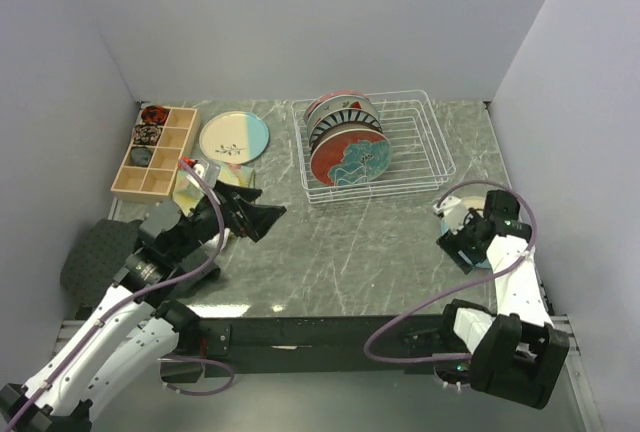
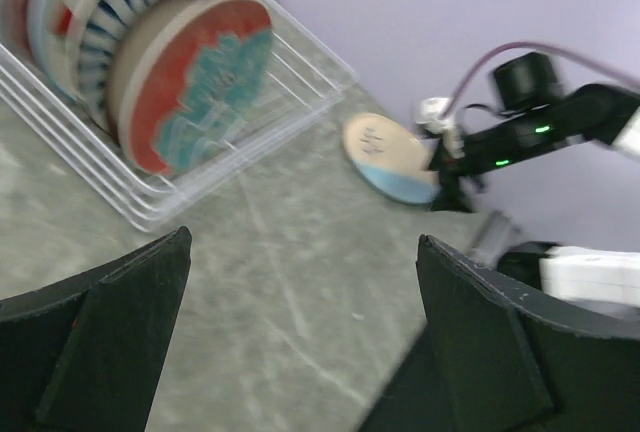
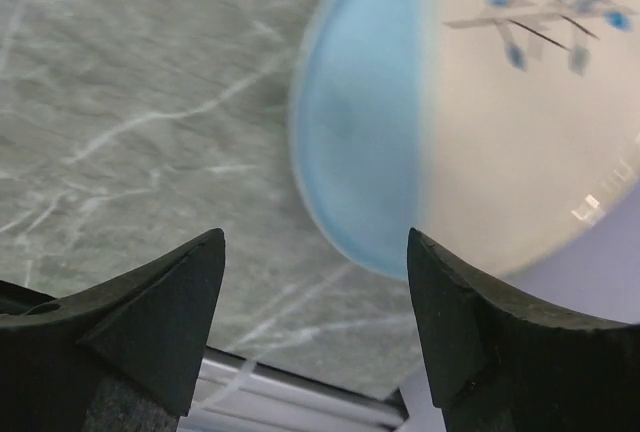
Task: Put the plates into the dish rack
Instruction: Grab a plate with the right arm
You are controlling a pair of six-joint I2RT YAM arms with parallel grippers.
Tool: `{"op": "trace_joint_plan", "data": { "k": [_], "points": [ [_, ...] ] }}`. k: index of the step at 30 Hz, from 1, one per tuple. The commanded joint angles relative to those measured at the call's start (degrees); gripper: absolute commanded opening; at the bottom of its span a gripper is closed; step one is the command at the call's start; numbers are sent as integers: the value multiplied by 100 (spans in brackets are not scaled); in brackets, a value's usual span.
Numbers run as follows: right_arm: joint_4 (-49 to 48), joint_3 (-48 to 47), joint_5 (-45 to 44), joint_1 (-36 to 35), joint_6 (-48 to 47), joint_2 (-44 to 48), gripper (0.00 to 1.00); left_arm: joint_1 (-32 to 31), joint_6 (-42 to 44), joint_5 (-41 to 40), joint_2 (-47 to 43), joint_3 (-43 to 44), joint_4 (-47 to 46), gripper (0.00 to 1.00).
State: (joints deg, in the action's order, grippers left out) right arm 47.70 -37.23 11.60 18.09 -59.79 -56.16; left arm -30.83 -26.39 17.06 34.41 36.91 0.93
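Note:
The white wire dish rack (image 1: 415, 152) stands at the back centre, with several plates upright in its left half. The front one is red and teal (image 1: 350, 160). The rack (image 2: 150, 202) and that plate (image 2: 190, 82) also show in the left wrist view. A cream-and-blue plate (image 1: 233, 137) lies flat at the back left. A second cream-and-blue plate (image 3: 480, 122) lies at the table's right edge, also in the left wrist view (image 2: 395, 157). My right gripper (image 1: 462, 237) (image 3: 315, 242) is open just above its blue rim. My left gripper (image 1: 255, 214) (image 2: 300, 252) is open and empty over bare table.
A wooden compartmented box (image 1: 155, 150) stands at the back left. A dark grey mat (image 1: 95, 252) lies at the near left. A yellowish item (image 1: 190, 190) lies partly under my left arm. Pale grey walls close in three sides. The table's front edge (image 3: 300, 387) is on the near side of my right gripper.

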Motion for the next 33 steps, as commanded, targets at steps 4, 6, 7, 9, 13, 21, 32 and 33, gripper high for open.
{"op": "trace_joint_plan", "data": {
  "k": [4,6,7,9,13,21,32,33],
  "points": [
    [-1042,576,-332,-735,169,-316,77,16,-1957,448,4,-561,-427,99],
    [-1412,734,-623,-947,310,-386,76,24,-2001,412,-66,-640,-418,99],
    [-1517,770,-719,-991,371,-500,75,24,-2045,404,-75,-667,-409,99],
    [-1720,823,-895,-1035,407,-606,73,16,-2080,377,-102,-746,-392,100],
    [-1966,902,-1054,-1053,398,-852,69,24,-2203,351,-145,-939,-479,99],
    [-1633,691,-852,-1210,354,-1475,32,16,-2914,544,-198,-1580,-1261,99],
    [-799,551,-555,-2106,652,-1056,0,-28,-3978,676,56,-2644,-2641,99],
    [-667,498,-466,-2177,679,-889,0,-63,-4170,632,109,-2740,-2729,99]
  ]
}}
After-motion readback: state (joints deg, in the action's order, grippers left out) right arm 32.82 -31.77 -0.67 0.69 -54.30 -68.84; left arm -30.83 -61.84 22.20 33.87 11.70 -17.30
